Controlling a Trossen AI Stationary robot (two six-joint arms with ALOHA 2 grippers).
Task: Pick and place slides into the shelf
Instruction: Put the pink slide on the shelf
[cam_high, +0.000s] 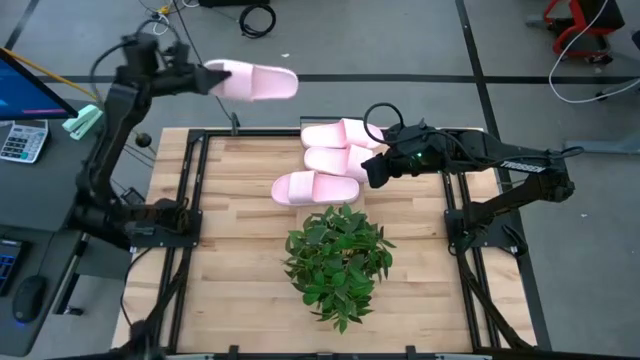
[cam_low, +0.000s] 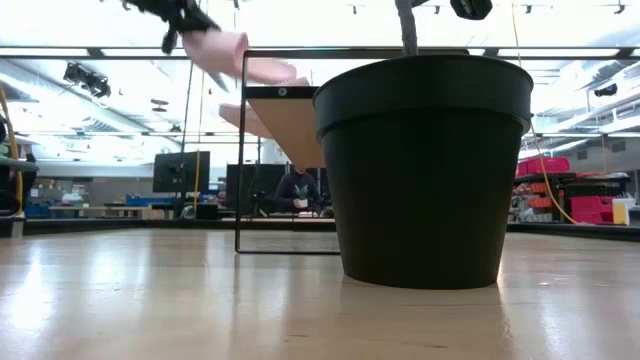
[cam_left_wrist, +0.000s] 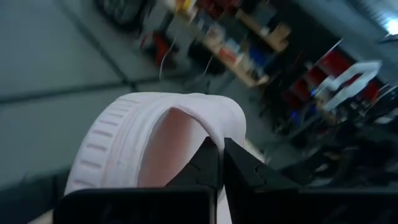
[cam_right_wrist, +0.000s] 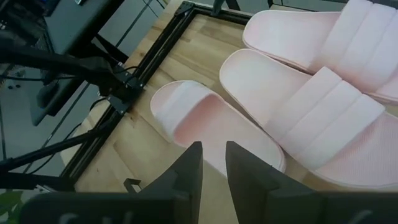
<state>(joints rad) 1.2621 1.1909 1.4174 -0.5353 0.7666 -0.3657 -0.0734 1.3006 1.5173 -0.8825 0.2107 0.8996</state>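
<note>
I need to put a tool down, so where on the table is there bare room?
Bare wood lies either side of the potted plant, out to the black frame rails. It is crowded at the far edge, where three pink slides lie by the right gripper.

Grey floor (cam_high: 400, 40) with dark seams; bright ceiling lights (cam_low: 120, 25); monitors (cam_low: 180, 172) behind.

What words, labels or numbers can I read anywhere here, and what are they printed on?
No text here can be read with certainty.
Pale lettering on the right dark robot arm: too small to read.
Keys of the grey desk calculator beside the table: too small to read.
Pale pink foam slide held up by the left gripper: no print shows.
Black plastic plant pot: no label shows.
</note>
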